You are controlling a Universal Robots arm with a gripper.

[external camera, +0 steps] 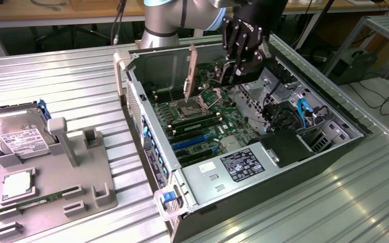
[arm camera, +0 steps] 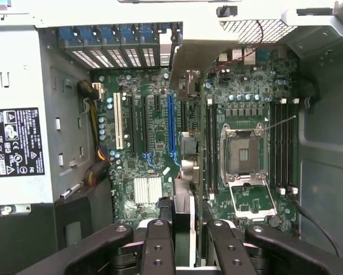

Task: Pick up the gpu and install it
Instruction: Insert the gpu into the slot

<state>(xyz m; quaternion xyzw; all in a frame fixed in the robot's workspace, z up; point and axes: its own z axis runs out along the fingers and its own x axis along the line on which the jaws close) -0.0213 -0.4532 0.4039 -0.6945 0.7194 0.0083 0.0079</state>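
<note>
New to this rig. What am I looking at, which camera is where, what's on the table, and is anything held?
It is a single robot arm working over an open computer case on a ribbed metal table. The exterior view comes from a camera standing off the arm. The wrist view comes from a camera on the arm's wrist and looks down past the fingers onto the motherboard.

The gripper holds the gpu edge-on above the board, with its metal bracket towards the case's slot openings.

On the exterior view's left, a grey holder carries a hard drive and a narrow green memory stick.
</note>
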